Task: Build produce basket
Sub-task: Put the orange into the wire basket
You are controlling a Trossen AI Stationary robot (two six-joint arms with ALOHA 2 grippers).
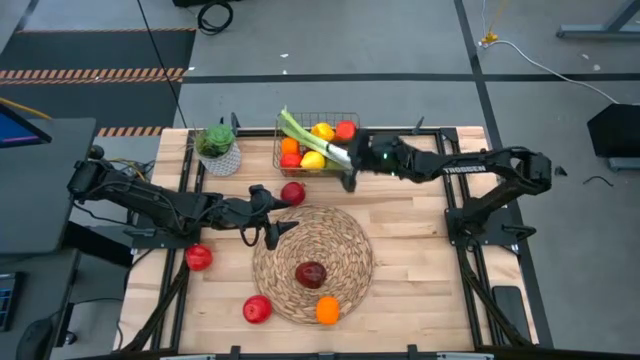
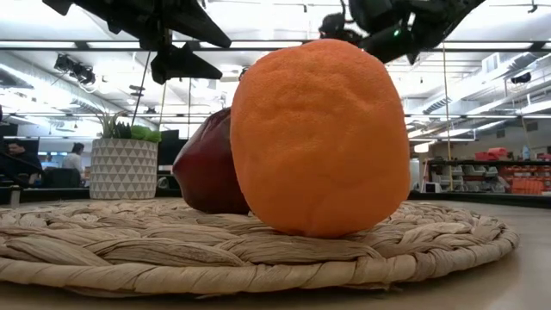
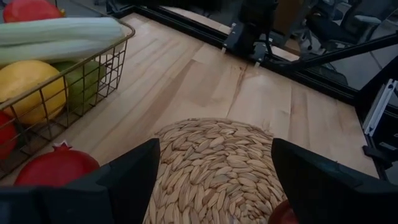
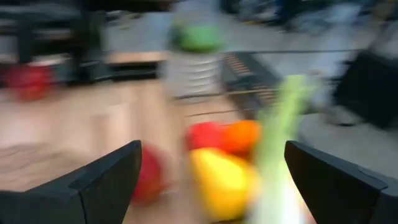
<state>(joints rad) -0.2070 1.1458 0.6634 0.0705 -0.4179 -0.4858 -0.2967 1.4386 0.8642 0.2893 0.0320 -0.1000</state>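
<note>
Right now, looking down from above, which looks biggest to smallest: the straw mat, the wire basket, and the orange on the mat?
1. The straw mat, clearly largest.
2. The wire basket, much smaller than the mat.
3. The orange, smallest.

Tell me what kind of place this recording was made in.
Probably a robotics lab or open workshop: a wooden table in a metal frame on a concrete floor, taped floor stripes, and ceiling strip lights over shelving in the background.
</note>
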